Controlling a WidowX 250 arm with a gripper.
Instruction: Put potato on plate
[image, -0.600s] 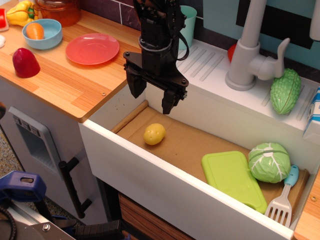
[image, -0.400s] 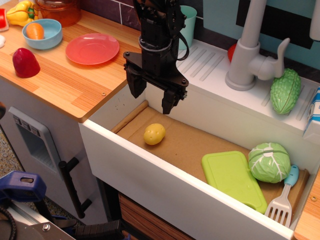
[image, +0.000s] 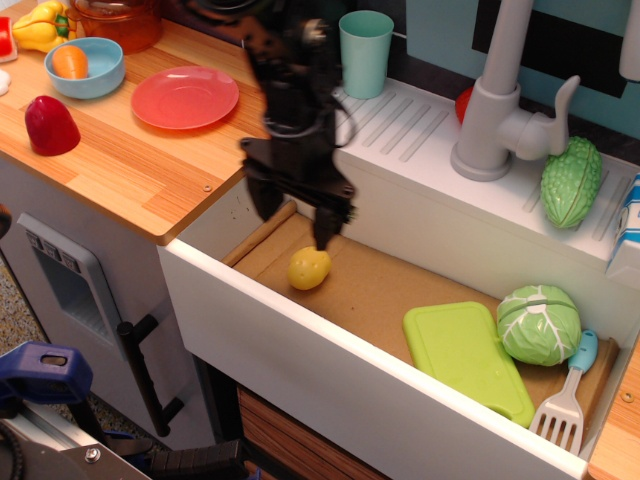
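The pale-yellow potato (image: 309, 268) lies on the brown floor of the sink basin (image: 390, 290), near its left end. My black gripper (image: 297, 218) is open and blurred by motion, its fingers hanging just above and slightly left of the potato, one fingertip (image: 324, 235) close over its top. The coral-pink plate (image: 185, 97) sits bare on the wooden counter to the upper left, apart from the gripper.
A light-blue bowl (image: 84, 66) with an orange toy, a red toy (image: 50, 125) and a yellow pepper (image: 40, 25) sit on the counter. In the basin lie a green cutting board (image: 466, 358), a cabbage (image: 539, 324) and a spatula (image: 565, 400). A teal cup (image: 365, 53) and faucet (image: 500, 100) stand behind.
The gripper has dropped down and a little left in the basin, to just over the potato. It stays open. The potato has not moved.
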